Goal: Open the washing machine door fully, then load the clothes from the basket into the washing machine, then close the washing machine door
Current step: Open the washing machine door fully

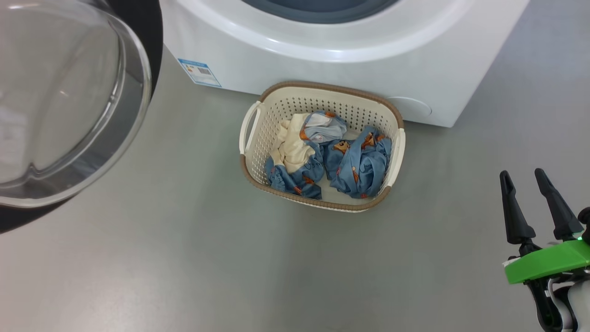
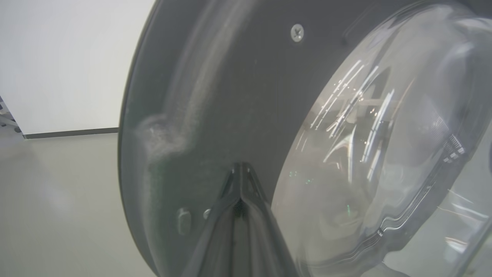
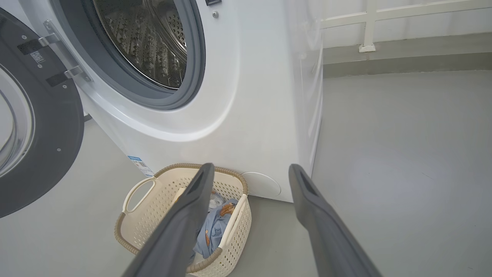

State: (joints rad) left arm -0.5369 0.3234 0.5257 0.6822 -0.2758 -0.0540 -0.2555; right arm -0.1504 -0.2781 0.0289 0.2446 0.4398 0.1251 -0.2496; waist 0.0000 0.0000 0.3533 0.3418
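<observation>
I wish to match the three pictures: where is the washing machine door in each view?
Head view: the washing machine door is at the upper left, swung open.
Left wrist view: the door covers the middle and right.
Right wrist view: the door is at the left edge.
Shared landmark: the grey floor.

Washing machine door [image 1: 69, 101] stands wide open over the floor [image 1: 184, 258] at the left of the washing machine [image 1: 322, 69], its bulging glass barring passage on that side. Drum [image 3: 142, 42] mouth is open and free inside the grey gasket [image 3: 192, 77]. Basket [image 1: 276, 115] sits just beside the machine's front, below the mouth, open-topped, with the clothes [image 1: 359, 166] below its rim. Bare floor lies wide in front and to the right of the basket.
</observation>
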